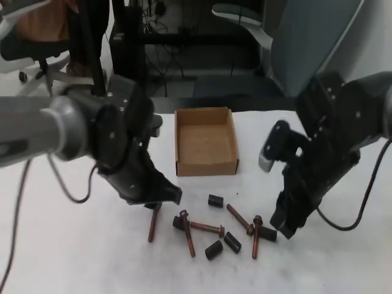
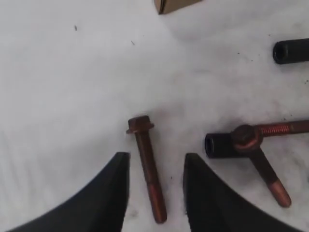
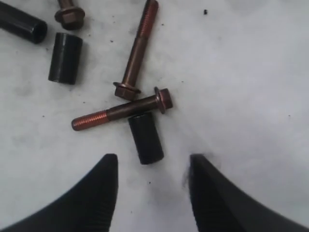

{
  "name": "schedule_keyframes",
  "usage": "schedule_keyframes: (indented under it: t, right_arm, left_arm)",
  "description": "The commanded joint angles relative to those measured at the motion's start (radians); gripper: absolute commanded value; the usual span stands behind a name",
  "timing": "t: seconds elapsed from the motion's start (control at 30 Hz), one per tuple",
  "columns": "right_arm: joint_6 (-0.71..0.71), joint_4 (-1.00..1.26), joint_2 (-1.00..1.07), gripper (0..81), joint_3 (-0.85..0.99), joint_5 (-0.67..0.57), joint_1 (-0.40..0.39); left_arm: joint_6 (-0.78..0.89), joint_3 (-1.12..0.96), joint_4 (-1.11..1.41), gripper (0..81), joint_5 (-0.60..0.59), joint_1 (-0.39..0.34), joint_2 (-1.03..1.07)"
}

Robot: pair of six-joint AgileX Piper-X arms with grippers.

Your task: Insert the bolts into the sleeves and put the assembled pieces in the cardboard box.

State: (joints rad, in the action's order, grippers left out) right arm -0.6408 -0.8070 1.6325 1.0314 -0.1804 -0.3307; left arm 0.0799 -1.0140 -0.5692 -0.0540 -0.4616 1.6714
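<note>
Cardboard box: a brown, open-topped cardboard box [image 1: 206, 167] sits at upper centre of the high view. Its walls are matte, and its floor looks bare from where I stand.
Progress: I'd judge nothing is done yet. Every bolt lies loose, no sleeve is filled, and all the inserting and boxing remains.
Bolts: copper-coloured metal bolts [image 1: 207, 228] with flanged hex heads are scattered at lower centre of the high view. Their shanks are smooth, with fine threads near the tips.
Sleeves: short black hollow metal sleeves [image 1: 214, 249] lie among the bolts, dull-surfaced and tube-shaped. Some touch a bolt, but none has one inside.
Left gripper: the left gripper [image 2: 155, 162] has its dark curved fingers [image 2: 113, 188] spread apart and holding nothing. They straddle one lone copper bolt [image 2: 147, 169] at the lower left of the scatter.
Right gripper: the right gripper [image 3: 153, 169] is likewise parted and empty-handed. One black sleeve [image 3: 146, 137] lies just beyond the gap, touching a bolt's shank.
Bench: the white bench top [image 1: 73, 257] is faintly gritty, with dark specks.
</note>
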Motion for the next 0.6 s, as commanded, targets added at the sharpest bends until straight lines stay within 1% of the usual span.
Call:
schedule_keyframes:
  t: [0.0, 0.2, 0.27, 0.4, 0.57]
  right_arm:
    - [-0.035, -0.012, 0.019, 44.5, 0.015, -0.022, -0.017]
    - [-0.129, -0.010, 0.067, 44.5, 0.015, -0.019, -0.050]
    - [-0.131, -0.006, 0.093, 44.5, 0.015, -0.006, -0.055]
    - [-0.131, 0.029, 0.150, 44.5, 0.015, 0.066, -0.060]
    - [-0.125, 0.034, 0.190, 44.5, 0.015, 0.064, -0.062]
  left_arm:
    - [0.003, -0.040, -0.003, 36.0, -0.023, -0.002, 0.045]
    - [0.003, -0.042, -0.003, 36.0, -0.018, 0.000, 0.065]
    - [0.003, -0.042, 0.001, 36.0, -0.018, 0.000, 0.065]
    - [0.003, -0.042, 0.038, 36.0, -0.015, 0.000, 0.069]
    - [0.011, -0.042, 0.062, 36.0, -0.015, 0.000, 0.092]
